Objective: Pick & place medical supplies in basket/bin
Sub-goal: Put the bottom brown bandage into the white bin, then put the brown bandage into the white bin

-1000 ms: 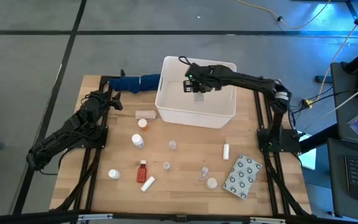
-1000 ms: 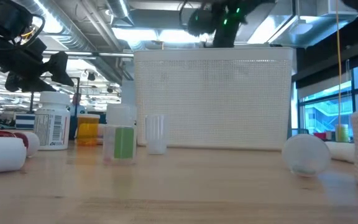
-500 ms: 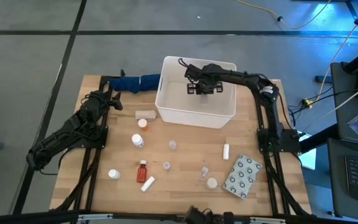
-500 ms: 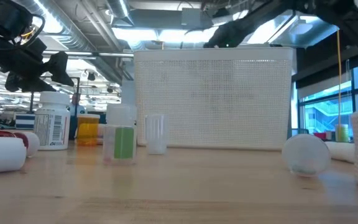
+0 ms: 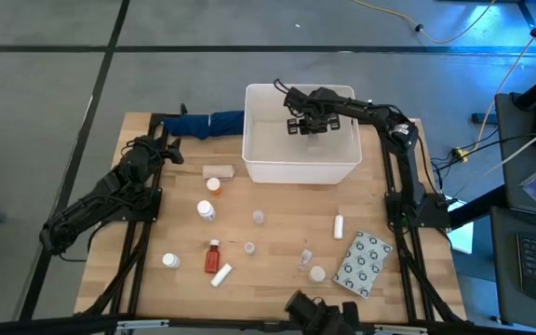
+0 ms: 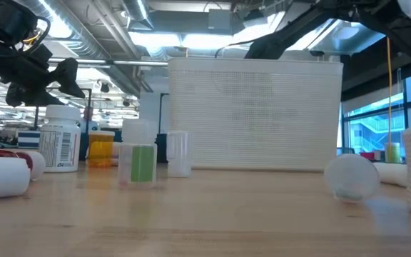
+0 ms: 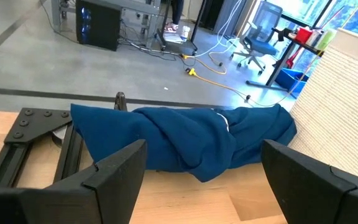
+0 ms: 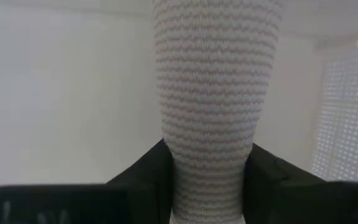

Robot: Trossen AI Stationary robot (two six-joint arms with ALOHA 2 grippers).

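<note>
Probably lab: office chair (image 7: 261, 37), cables.

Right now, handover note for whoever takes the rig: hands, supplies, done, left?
Right hand: inside the white bin, clamped on a white ribbed roll.
Left hand: open, idle at the table's left edge, facing the blue cloth.
Done: no item seen lying in the bin yet.
Left: release the roll, then clear the table: red bottle, pill bottles, grey dotted packet, tubes and small cups.

White tub (image 5: 301, 167), supplies (image 5: 214, 254) scattered beside.
</note>
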